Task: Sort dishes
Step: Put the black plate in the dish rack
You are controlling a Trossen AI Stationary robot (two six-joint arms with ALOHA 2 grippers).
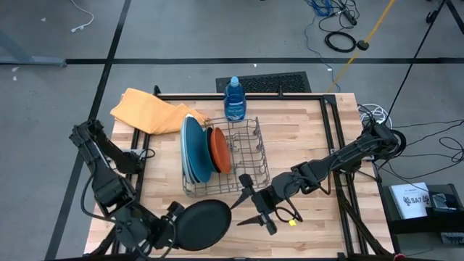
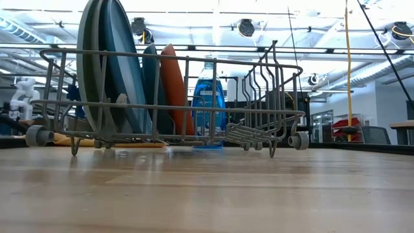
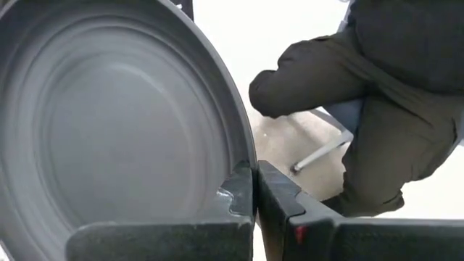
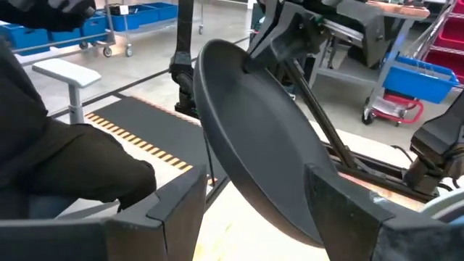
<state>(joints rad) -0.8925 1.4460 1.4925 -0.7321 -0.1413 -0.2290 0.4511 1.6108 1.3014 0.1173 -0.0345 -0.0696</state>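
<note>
Wire rack [image 1: 243, 156] holds blue and orange plates [image 1: 220, 149]; left gripper [image 1: 171, 217] grips black plate [image 1: 199, 225]

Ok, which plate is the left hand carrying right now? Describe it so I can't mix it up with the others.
Start at the wire rack in the middle of the table, then go toward the table's near edge, by the left arm. There the left hand grips the black plate by its rim. It is the only black plate and the only one outside the rack; the blue, teal and orange plates stand on edge inside.
</note>
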